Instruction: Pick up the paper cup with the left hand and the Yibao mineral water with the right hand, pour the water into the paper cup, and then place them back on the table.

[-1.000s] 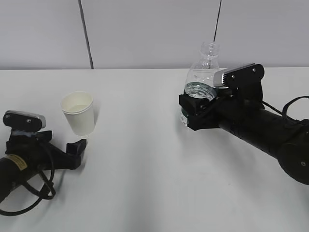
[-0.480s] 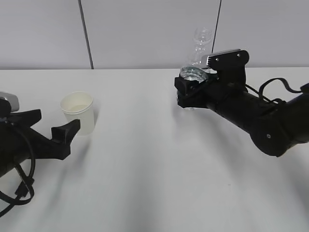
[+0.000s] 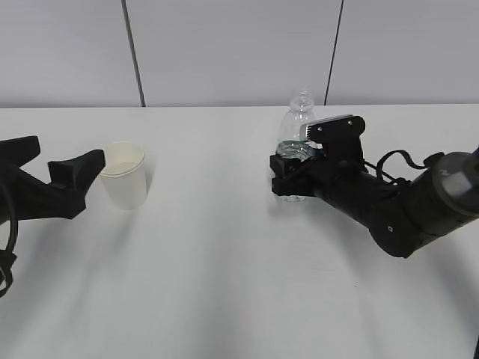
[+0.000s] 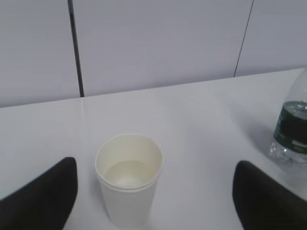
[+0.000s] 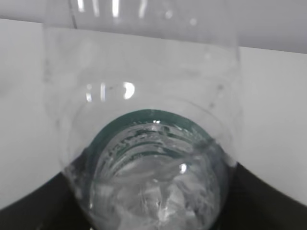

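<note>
The white paper cup (image 3: 124,176) stands upright on the white table (image 3: 224,284) at the left. My left gripper (image 3: 70,148) is open just left of it, not touching. In the left wrist view the cup (image 4: 128,178) sits between and ahead of the wide-open black fingers (image 4: 41,201). The clear Yibao bottle (image 3: 299,123) with a green label, no cap, stands upright right of centre. My right gripper (image 3: 293,176) is shut on its lower body. The bottle (image 5: 144,120) fills the right wrist view, with dark fingers (image 5: 268,201) at both sides. It also shows in the left wrist view (image 4: 291,129).
A grey panelled wall (image 3: 224,52) runs behind the table's far edge. Loose black cables (image 3: 400,158) hang by the right arm.
My left gripper rose off the table, level with the cup at its left. My right gripper carried the bottle up and left, then lower again.
</note>
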{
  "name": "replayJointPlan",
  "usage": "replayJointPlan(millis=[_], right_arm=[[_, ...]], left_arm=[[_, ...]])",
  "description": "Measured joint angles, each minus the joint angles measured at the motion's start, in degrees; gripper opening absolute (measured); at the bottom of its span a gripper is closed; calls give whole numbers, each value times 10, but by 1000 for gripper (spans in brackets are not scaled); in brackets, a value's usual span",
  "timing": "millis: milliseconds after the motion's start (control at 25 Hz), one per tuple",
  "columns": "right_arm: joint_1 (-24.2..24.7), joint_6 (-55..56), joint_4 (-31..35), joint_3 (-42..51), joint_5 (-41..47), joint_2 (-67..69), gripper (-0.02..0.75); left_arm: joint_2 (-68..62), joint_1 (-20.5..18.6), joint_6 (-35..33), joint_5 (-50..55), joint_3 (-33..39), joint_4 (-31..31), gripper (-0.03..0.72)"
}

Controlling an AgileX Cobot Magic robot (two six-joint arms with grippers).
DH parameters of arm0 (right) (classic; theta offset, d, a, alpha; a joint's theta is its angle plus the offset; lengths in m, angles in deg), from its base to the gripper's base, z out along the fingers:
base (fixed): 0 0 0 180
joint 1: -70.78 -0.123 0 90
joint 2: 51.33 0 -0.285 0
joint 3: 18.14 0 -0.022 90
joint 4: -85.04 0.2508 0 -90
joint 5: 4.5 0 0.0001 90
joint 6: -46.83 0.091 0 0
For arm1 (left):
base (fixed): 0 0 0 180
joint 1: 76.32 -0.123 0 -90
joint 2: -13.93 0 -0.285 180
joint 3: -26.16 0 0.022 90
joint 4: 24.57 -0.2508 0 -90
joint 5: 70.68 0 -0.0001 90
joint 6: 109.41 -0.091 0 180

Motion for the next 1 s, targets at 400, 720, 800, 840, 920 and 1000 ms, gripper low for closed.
replayJointPlan(millis=[400, 720, 800, 840, 920, 1000], right_arm=[[0, -7, -1, -3, -47, 26, 481], [0, -7, -2, -3, -37, 26, 610], [0, -7, -2, 3, -34, 26, 615], [0, -7, -2, 10, -34, 26, 617], [0, -7, -2, 25, -34, 26, 617], [0, -7, -2, 47, -43, 26, 617]], left_arm=[[24, 0, 0, 83, -28, 0, 594], [24, 0, 0, 86, -28, -1, 592], [24, 0, 0, 86, -28, -1, 592], [24, 0, 0, 86, -28, -1, 592], [24, 0, 0, 86, -28, -1, 592], [24, 0, 0, 86, -28, -1, 592]])
